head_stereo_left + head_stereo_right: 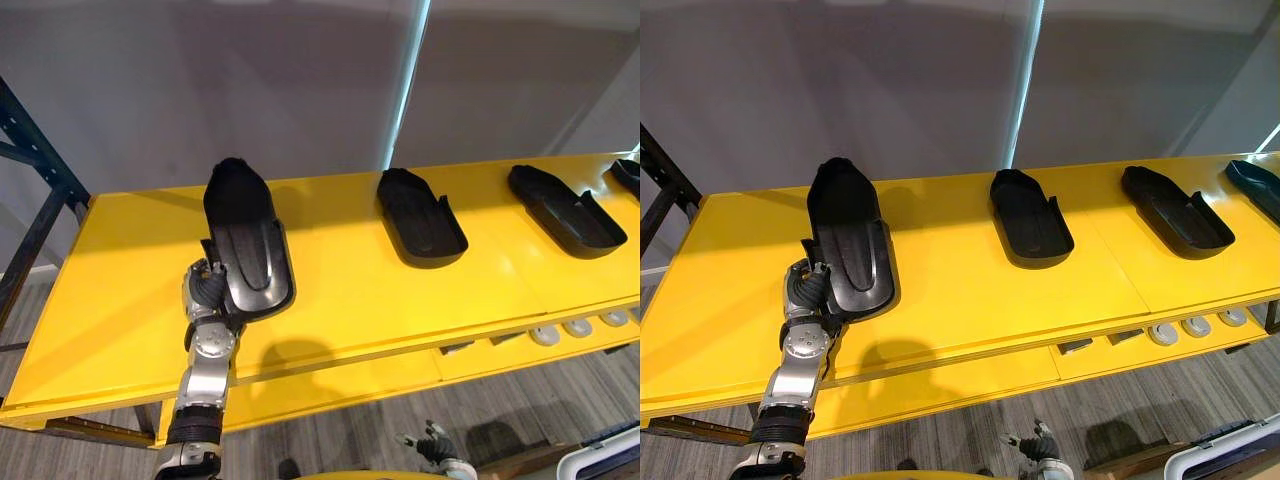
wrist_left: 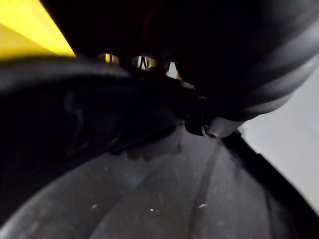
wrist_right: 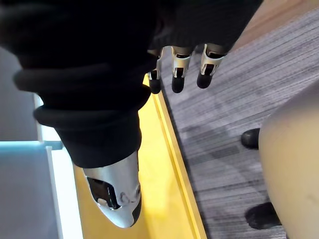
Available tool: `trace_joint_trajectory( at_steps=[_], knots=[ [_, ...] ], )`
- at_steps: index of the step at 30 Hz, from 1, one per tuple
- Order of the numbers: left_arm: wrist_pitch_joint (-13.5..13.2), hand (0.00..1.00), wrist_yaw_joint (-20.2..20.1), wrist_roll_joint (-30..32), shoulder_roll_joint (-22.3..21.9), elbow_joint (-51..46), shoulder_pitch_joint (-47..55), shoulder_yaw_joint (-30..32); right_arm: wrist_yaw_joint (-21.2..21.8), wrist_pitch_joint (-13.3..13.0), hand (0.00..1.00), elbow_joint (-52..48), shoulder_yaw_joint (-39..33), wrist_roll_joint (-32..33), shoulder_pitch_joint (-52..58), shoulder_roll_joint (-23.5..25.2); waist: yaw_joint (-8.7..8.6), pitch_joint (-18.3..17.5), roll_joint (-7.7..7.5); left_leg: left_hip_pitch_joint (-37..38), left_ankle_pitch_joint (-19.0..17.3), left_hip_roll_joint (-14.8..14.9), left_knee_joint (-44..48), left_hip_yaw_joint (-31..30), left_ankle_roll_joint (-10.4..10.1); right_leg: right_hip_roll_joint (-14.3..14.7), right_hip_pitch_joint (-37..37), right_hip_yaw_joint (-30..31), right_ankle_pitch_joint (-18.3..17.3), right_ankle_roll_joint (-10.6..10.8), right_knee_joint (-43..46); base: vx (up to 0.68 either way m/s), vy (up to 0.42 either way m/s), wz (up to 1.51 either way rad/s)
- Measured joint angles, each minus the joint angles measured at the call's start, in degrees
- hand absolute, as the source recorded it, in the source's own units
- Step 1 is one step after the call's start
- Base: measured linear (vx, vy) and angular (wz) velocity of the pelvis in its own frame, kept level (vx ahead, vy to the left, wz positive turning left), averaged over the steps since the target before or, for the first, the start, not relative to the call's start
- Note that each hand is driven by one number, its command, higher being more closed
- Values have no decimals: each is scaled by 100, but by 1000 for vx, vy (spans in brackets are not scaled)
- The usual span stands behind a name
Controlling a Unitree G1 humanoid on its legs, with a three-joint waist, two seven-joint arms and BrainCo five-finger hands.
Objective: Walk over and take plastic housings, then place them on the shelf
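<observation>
Step in hand: placing, as I read it. The held housing point(image 1: 245, 240) is over the left part of the yellow shelf point(image 1: 100, 300) and looks not yet set down.
Left hand: my left hand point(image 1: 203, 283) comes up from below the shelf's front edge and has the housing by its left side wall, toward the near end.
Left fingers: closed on that side wall. In the left wrist view one of the fingers point(image 2: 218, 128) presses on the dark inner face. The others are hidden beneath the part.
Right hand: the right hand point(image 3: 177, 67) hangs low above the floor point(image 3: 224, 124), fingers loosely straight, holding nothing.
Key relation: the held housing's long axis runs from the shelf's front edge toward the back wall, rounded end away from me. Bare yellow lies under it and to its left. The second housing point(image 1: 420, 215) lies well apart to its right.
Nearer arm: the left one; the right plays no part here.
Next move, my judgement: straight down along that axis, then let go; no sideways shift needed.
Count, housings: four. One is held, the second and third housing point(image 1: 565, 210) lie whole on the shelf, and the fourth housing point(image 1: 1255, 183) is cut off at the right edge.
Count, other: three pale round parts point(image 1: 577, 327) sit on the lower level at the right.
</observation>
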Motion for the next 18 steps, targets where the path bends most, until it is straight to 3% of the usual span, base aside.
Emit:
trace_joint_trajectory(
  at_steps=[6, 18],
  knots=[
    [11, 0, 185, -7, 38, 160, -185, 55, -1, -1, 0, 3, 2, -1, -39, -35, -7, 131, 24, 20, 1, 31, -3, 12, -5, 29, -29, 47, 37, -59, 1, -47, -11, -5],
    [14, 0, 358, -5, -183, -101, -175, 53, 2, 0, 0, 5, 23, 3, -39, 4, 2, 202, -70, 58, -5, 6, -3, 18, 2, -54, 19, 49, 51, -30, -32, -13, 1, 0]
  ],
)
